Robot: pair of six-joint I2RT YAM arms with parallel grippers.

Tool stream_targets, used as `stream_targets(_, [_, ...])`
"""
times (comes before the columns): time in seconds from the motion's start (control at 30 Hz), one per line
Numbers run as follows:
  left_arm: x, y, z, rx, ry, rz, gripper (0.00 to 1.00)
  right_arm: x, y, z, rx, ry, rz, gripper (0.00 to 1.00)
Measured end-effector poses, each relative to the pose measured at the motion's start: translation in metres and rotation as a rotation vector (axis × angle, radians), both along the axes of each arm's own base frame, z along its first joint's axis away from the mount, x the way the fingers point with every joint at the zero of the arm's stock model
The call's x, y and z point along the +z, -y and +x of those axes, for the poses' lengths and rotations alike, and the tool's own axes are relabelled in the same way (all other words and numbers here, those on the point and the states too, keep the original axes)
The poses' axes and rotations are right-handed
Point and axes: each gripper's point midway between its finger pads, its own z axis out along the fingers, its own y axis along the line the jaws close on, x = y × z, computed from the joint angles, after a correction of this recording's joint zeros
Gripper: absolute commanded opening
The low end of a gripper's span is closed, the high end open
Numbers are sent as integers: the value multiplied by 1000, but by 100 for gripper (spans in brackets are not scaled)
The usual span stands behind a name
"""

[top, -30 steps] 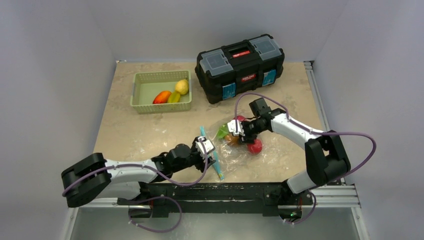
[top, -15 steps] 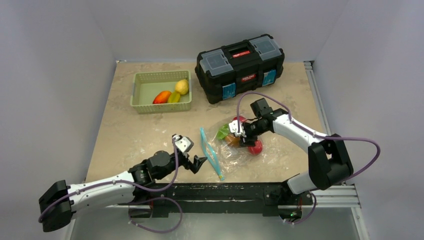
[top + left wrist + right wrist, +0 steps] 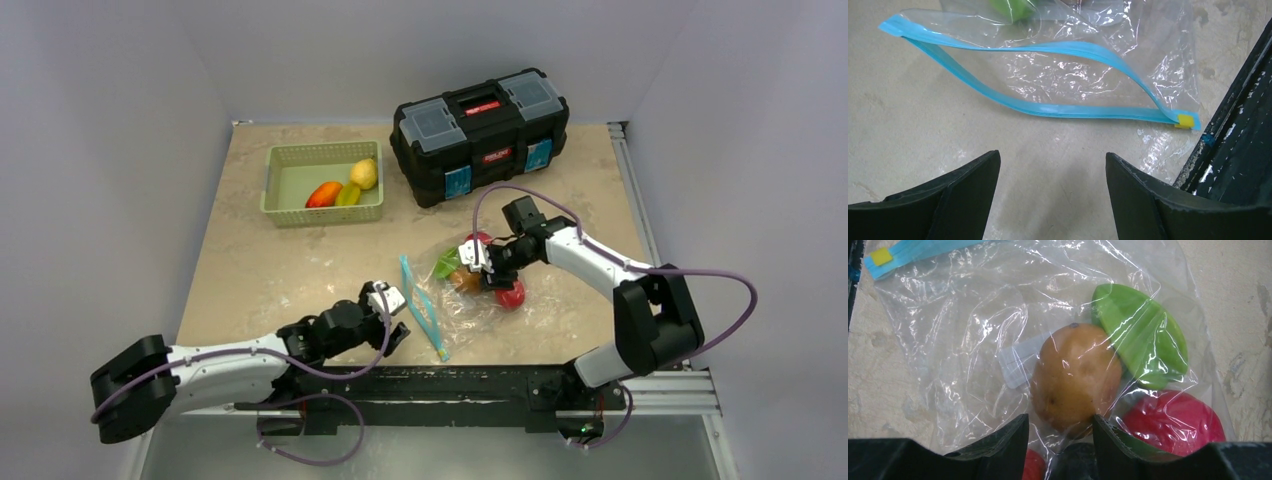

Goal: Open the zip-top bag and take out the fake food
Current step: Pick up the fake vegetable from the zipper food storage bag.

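The zip-top bag (image 3: 465,300) lies near the table's front edge, and its teal zip strip (image 3: 1048,107) is spread open in a lens shape. My left gripper (image 3: 398,318) is open and empty on the table just left of the bag's mouth, and it also shows in the left wrist view (image 3: 1052,160). My right gripper (image 3: 478,262) sits on the bag's far end. In the right wrist view its jaws (image 3: 1060,422) stand narrowly apart, holding nothing, over the near end of a brown potato (image 3: 1075,377). A green piece (image 3: 1140,335) and a red fruit (image 3: 1173,420) lie inside the bag too.
A green basket (image 3: 325,215) at the back left holds an orange-red, a green and a yellow fruit. A black toolbox (image 3: 480,130) stands at the back centre. The black front rail (image 3: 1243,125) runs right beside the bag's yellow slider (image 3: 1185,120).
My left gripper let go of the zip strip, swung back to the left, then came a little closer to the bag again. The bag's mouth stays open. The right gripper has hardly moved.
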Motion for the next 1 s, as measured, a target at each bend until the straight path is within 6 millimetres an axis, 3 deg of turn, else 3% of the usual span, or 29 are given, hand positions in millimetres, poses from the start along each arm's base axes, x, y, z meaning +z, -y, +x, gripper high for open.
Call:
stream_targets(0.27, [-5, 17, 9, -40, 37, 25, 65, -7, 2, 5, 0, 11, -24, 37])
stream_targets(0.53, [12, 41, 20, -91, 98, 22, 60, -18, 0, 3, 13, -16, -39, 25])
stream_targets(0.73, [5, 52, 25, -107, 100, 45, 61, -18, -5, -2, 34, -21, -40, 7])
stream_targets(1.0, [4, 61, 30, -118, 102, 64, 65, -19, -13, -11, 69, -32, -39, 10])
